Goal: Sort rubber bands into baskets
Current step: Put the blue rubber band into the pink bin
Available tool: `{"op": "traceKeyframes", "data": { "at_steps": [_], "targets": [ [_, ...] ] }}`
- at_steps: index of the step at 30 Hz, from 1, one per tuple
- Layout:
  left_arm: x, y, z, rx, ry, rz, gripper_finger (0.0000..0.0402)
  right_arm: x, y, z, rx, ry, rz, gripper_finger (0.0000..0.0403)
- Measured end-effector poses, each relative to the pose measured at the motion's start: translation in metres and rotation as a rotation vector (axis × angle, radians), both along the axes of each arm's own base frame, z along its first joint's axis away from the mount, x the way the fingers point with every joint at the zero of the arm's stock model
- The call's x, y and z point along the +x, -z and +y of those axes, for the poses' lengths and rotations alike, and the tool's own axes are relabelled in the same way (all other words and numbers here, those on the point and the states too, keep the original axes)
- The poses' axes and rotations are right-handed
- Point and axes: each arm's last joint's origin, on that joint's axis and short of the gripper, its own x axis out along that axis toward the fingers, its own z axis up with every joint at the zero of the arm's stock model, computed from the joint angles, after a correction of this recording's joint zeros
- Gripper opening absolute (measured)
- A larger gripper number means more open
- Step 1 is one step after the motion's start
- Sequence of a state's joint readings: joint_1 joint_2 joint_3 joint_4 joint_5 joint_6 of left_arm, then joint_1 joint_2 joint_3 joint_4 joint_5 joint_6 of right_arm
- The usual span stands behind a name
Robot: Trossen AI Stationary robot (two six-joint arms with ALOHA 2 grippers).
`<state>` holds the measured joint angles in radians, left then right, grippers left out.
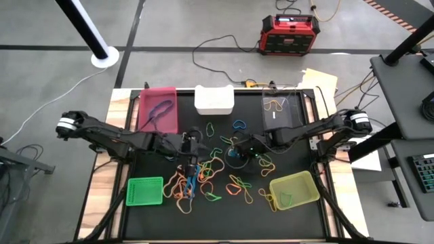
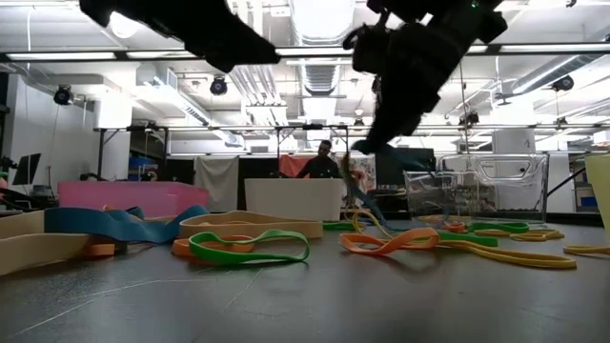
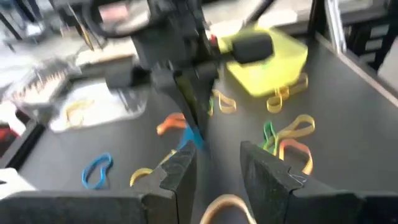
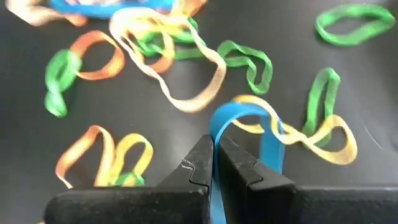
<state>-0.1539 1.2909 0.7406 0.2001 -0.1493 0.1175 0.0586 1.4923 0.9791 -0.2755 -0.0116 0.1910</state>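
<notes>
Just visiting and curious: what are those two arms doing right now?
Right gripper shut on a blue rubber band, mid-table. Left gripper open, empty, close by. Loose bands all around; baskets clear.

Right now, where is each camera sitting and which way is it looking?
High view: above the table, looking straight down; both arms show, the left gripper open.
Low view: at tabletop height, looking level across rubber bands; arms hang in from above.
Left wrist view: on the left wrist, facing the yellow-green basket; its own fingers show.
Right wrist view: on the right wrist, looking down; the right gripper is shut on a blue rubber band.
Shared: the blue rubber band shows in both wrist views.
</notes>
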Motion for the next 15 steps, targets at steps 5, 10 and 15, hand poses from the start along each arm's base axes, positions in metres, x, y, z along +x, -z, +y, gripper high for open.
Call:
{"op": "traceKeyframes", "data": {
  "at_steps": [5, 10, 15],
  "targets": [
    [0.001, 0.013, 0.001, -0.006, -0.028, -0.076, 0.0107, 0.005, 0.003, 0.0, -0.036, 0.019, -0.028, 0.0009],
    [0.005, 0.027, 0.004, 0.003, -0.136, -0.041, 0.0107, 0.011, -0.001, 0.001, -0.105, 0.03, -0.107, 0.0009],
    [0.012, 0.04, 0.003, -0.012, -0.146, -0.024, 0.0107, 0.014, -0.004, 0.001, -0.11, 0.031, -0.152, 0.0009]
  ]
}}
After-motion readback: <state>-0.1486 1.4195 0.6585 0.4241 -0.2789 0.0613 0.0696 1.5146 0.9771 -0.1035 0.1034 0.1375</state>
